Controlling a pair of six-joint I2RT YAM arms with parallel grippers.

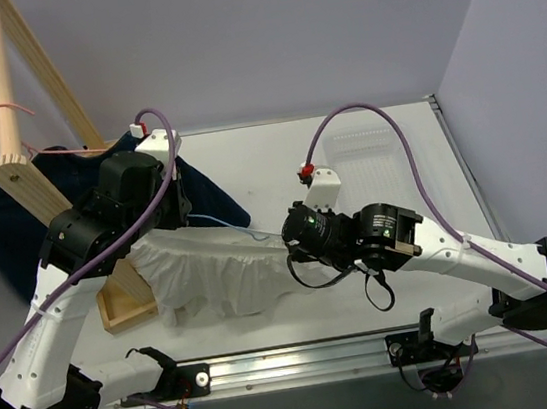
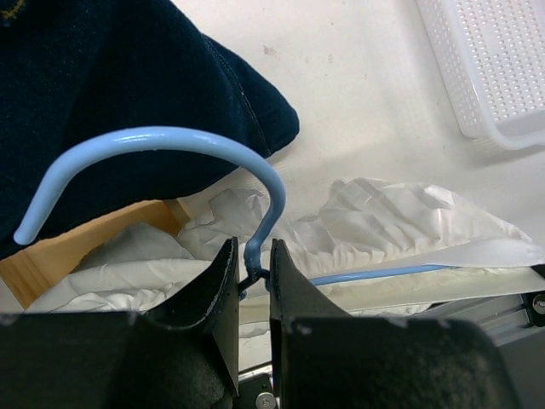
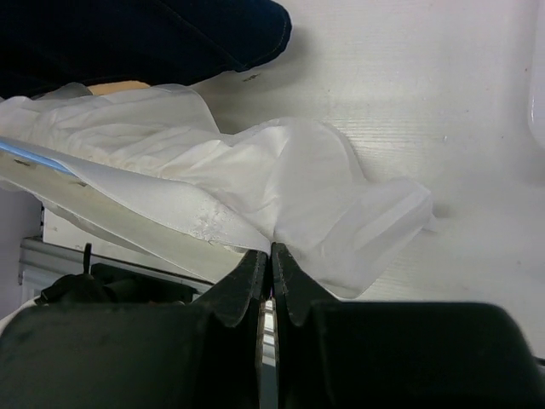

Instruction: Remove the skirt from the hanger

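Note:
The white skirt (image 1: 221, 267) lies stretched between the two arms at the table's near middle, still threaded on the light-blue hanger (image 2: 170, 136). My left gripper (image 2: 254, 260) is shut on the hanger's twisted neck, just below the hook; in the top view it (image 1: 182, 216) sits at the skirt's left end. One hanger arm (image 2: 383, 273) runs right into the white fabric (image 2: 400, 221). My right gripper (image 3: 271, 249) is shut on a pinch of the skirt (image 3: 281, 179) at its right end, and shows in the top view (image 1: 285, 245) too. A short stretch of the blue wire (image 3: 25, 153) shows at far left.
A dark navy garment (image 1: 5, 230) hangs on the wooden rack (image 1: 12, 98) at the left, with a pink hanger (image 1: 14, 108) over the pole. The rack's wooden base (image 1: 125, 305) lies under the skirt's left end. A white basket (image 1: 361, 142) stands at the back right.

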